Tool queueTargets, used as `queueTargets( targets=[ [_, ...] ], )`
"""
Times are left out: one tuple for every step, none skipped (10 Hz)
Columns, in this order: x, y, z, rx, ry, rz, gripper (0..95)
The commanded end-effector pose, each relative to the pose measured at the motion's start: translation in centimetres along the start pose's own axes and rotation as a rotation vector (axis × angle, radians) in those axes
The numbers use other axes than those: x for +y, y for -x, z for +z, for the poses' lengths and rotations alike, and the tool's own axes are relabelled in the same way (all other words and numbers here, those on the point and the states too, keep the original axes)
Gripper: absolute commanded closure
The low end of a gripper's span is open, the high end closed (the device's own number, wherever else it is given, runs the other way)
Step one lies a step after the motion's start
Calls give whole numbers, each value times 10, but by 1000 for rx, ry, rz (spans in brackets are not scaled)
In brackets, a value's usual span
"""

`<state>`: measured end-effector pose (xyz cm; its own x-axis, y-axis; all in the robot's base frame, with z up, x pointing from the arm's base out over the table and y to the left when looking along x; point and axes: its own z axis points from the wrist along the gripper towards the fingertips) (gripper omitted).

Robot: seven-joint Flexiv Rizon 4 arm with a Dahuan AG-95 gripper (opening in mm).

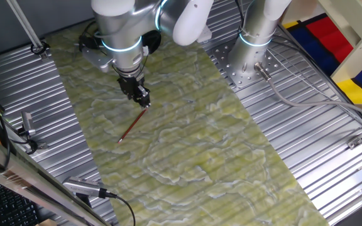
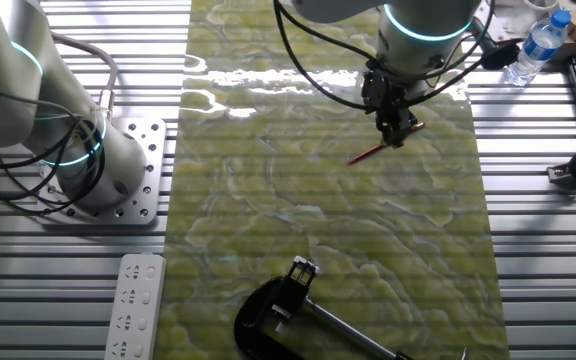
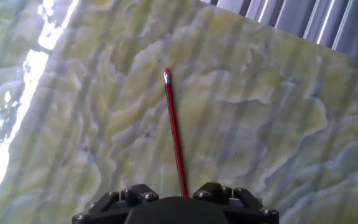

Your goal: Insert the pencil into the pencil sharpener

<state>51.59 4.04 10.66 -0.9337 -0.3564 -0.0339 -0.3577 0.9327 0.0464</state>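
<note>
My gripper (image 1: 142, 96) is partly open above the thin red-brown pencil (image 1: 132, 125), which lies on the green marbled mat (image 1: 219, 157). The pencil slants away from the fingers. In the other fixed view the gripper (image 2: 399, 130) is above the pencil (image 2: 373, 152) at the mat's far right. In the hand view the pencil (image 3: 174, 134) runs straight out from between the jaws. A black round object, seemingly the pencil sharpener (image 2: 266, 320), sits at the mat's near edge, well away from the gripper.
A long grey metal rod (image 2: 343, 328) sticks out from the black object. A white power strip (image 2: 133, 305) lies left of the mat. A second arm's base (image 2: 103, 175) stands on the ribbed metal table. A water bottle (image 2: 541, 45) stands at the far right.
</note>
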Motion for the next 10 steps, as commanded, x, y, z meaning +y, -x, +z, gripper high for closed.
queueTargets(
  targets=[
    [0, 1, 1, 5, 9, 21, 380],
    [0, 1, 1, 5, 20, 31, 570],
    [0, 1, 1, 12, 23, 10, 570],
    [0, 1, 1, 10, 23, -7, 570],
    [0, 1, 1, -1, 23, -23, 570],
    [0, 1, 1, -2, 29, -23, 570],
    [0, 1, 1, 2, 39, -18, 570],
    [0, 1, 1, 19, 31, -5, 570],
    [0, 1, 1, 25, 24, -2, 570],
    [0, 1, 1, 25, 23, 1, 570]
  ],
)
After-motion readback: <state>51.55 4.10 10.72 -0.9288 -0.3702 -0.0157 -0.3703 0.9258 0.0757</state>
